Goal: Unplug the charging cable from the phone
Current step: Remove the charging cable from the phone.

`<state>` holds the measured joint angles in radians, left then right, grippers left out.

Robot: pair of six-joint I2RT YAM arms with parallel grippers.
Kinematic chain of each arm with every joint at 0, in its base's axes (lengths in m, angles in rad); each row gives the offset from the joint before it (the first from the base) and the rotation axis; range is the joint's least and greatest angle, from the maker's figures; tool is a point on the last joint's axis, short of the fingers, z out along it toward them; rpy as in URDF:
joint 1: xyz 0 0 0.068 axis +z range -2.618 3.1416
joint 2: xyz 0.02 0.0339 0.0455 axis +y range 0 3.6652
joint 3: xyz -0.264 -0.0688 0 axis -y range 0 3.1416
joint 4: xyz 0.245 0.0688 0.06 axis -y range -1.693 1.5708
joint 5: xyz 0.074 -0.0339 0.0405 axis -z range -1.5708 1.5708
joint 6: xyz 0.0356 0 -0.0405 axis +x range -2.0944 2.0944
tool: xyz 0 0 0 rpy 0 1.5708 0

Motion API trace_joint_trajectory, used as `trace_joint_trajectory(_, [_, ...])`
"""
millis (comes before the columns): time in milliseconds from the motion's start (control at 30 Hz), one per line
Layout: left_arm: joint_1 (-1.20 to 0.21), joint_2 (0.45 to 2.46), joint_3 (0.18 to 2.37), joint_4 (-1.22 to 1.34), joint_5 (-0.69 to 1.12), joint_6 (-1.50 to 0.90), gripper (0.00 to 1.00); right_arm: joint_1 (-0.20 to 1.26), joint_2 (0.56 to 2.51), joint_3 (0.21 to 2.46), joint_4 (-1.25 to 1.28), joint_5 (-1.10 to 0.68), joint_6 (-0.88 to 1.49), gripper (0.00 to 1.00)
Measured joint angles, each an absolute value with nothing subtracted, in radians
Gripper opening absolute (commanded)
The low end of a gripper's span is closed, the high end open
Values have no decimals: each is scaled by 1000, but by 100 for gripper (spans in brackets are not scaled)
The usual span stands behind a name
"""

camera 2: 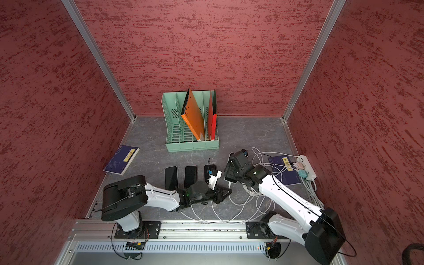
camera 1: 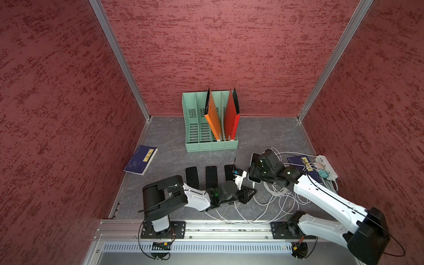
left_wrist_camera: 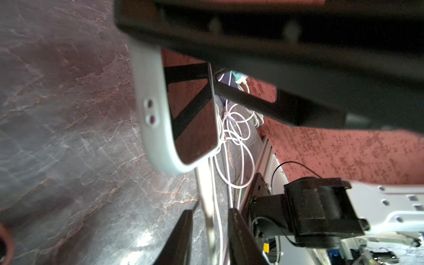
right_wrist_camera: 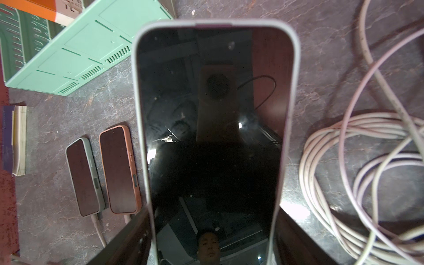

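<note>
One black-screened, pale-cased phone [right_wrist_camera: 211,114] tight in right end effector [right_wrist_camera: 213,229]; left end effector [left_wrist_camera: 210,215] state unclear.

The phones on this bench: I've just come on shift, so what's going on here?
The right hand holds a phone in a pale case by its edges, raised off the table. The left hand sits at its lower end, fingers either side of the white charging cable, which looks still plugged in. Three more phones lie in a row nearby.
</note>
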<state>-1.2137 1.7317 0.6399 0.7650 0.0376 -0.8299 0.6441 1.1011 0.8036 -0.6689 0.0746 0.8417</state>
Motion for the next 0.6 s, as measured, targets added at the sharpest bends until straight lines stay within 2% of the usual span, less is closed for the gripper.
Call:
trace_joint_trajectory(200, [-1214,1734,662,722,36,-821,8,644,1098,804,-673,74,841,49])
trace_joint_trajectory(267, [-1215,1734,669,702,30,-816,0,644,1098,804,-674,76,841,49])
trace_joint_trajectory(600, [-1256,1733,713,619,-47,-788,0,634,1103,830,-733,97,833,49])
